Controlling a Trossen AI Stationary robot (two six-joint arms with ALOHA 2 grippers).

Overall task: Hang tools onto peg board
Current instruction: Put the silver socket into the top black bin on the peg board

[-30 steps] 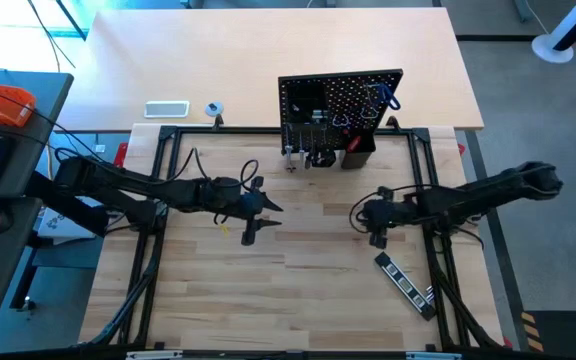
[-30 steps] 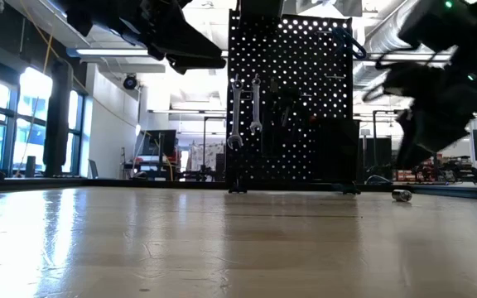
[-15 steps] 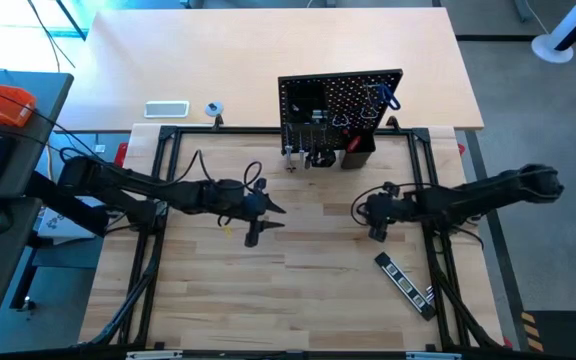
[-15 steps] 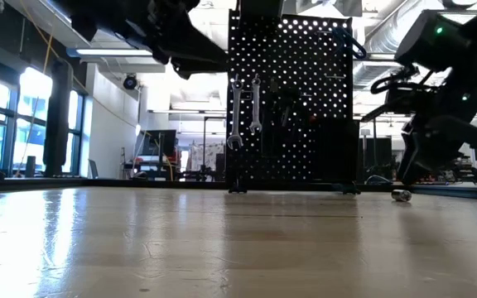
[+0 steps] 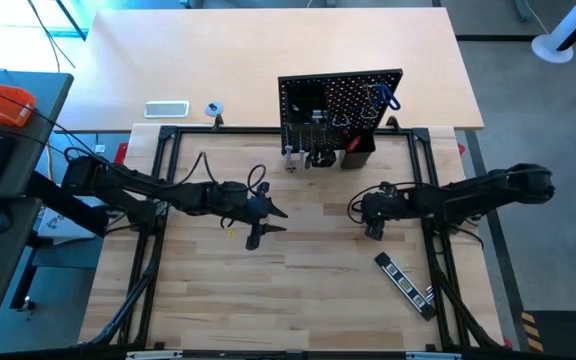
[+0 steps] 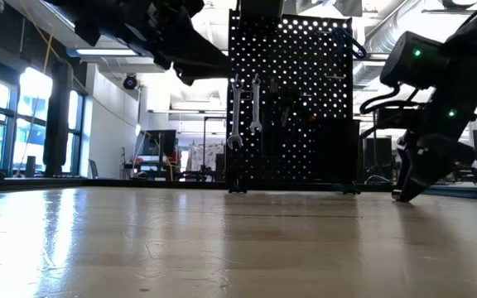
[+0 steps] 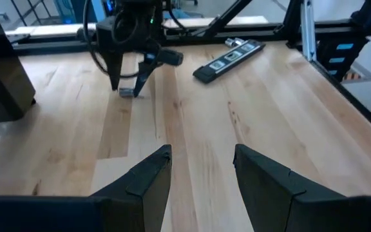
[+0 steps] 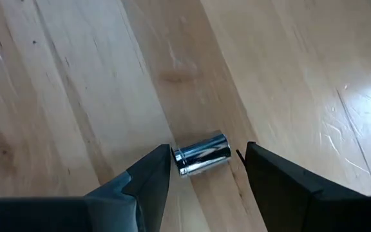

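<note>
A small silver socket lies on its side on the wooden table. My right gripper points steeply down at it, open, one finger on either side; I see no touch. In the left wrist view, my right gripper stands over the same socket. My left gripper hovers open above the table's middle left, holding nothing. The peg board stands upright at the far side, with two silver wrenches hanging on its front. A black striped bar lies flat near the right.
A small black bin sits low on the peg board's front. A white flat rectangle and a small tape roll lie on the farther table. The black frame rails border the work table. Bare wood lies between the two arms.
My right gripper has sunk toward the table and tipped more steeply down, coming over the silver socket, which now sits between its fingers. The socket has stayed where it was.
</note>
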